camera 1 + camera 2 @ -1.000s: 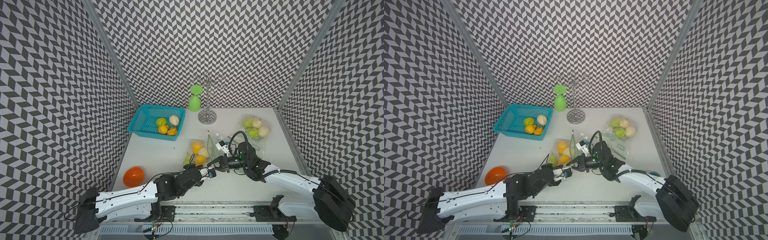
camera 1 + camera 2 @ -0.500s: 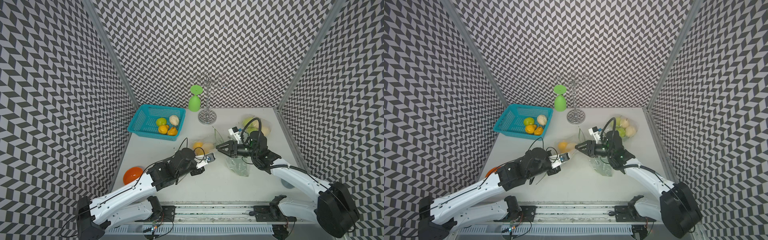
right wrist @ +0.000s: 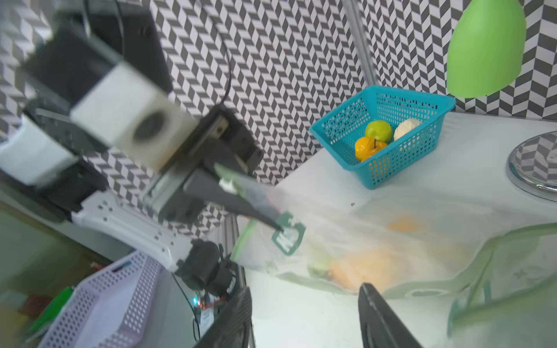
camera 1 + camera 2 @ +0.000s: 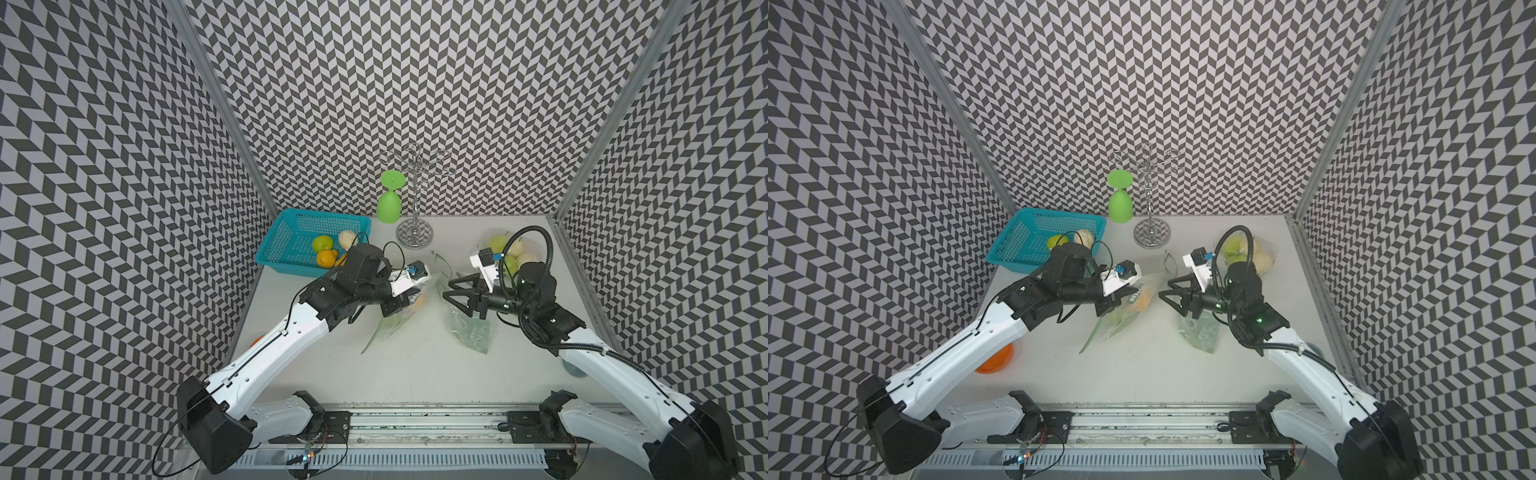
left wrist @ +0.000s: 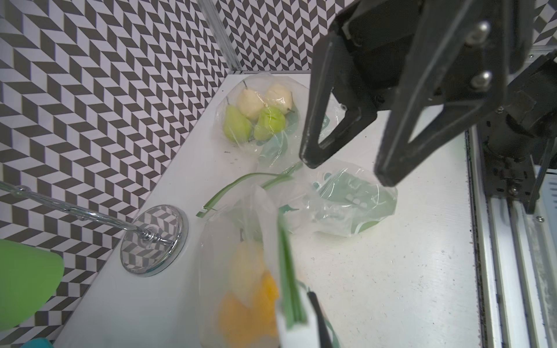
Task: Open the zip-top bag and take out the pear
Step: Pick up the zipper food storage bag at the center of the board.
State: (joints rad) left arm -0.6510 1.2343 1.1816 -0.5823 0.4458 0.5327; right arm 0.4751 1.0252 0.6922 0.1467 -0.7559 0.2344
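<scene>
While the left gripper [image 3: 278, 225] is pinching the green zip edge of the clear, crinkled zip-top bag [image 4: 1121, 322], the rounded yellow pear [image 5: 245, 268] is lying inside. At three o'clock from the bag, the right gripper [image 5: 349, 171] is hovering wide, empty.

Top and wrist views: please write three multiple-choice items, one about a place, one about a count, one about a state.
1. Where does the teal basket stand?
A. back left corner of the table
B. front edge
C. beside the right wall

2. How many pears lie in the bag near the back right corner?
A. two
B. four
C. six

3. How is the right gripper?
A. shut on a pear
B. shut on a basket
C. open, holding nothing

Key:
1 A, both top views show it in that corner.
2 B, the left wrist view shows two pale and two green.
3 C, its jaws stand apart with nothing between them.
</scene>
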